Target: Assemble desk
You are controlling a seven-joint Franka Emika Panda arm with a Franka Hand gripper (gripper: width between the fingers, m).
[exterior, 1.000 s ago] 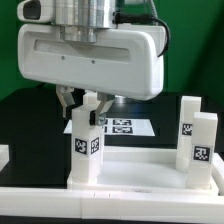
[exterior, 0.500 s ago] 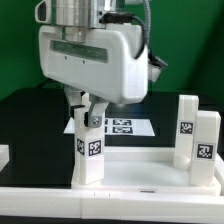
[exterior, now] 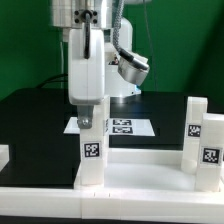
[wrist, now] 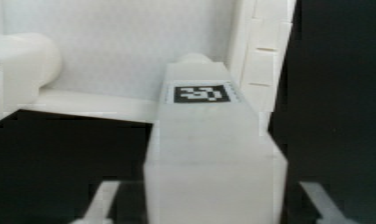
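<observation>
The arm is reaching straight down, its gripper (exterior: 89,110) pinching an upright leg (exterior: 91,150) standing vertically on the tabletop (exterior: 140,170).

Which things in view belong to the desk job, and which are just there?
Job:
- large white plastic rectangular tabletop slab with raised rim
- white square-section tagged leg standing in its corner on the exterior view's left, under the end effector
- two more white tagged legs upright on the exterior view's right

Not job:
- thin flat white marker board
- black table
</observation>
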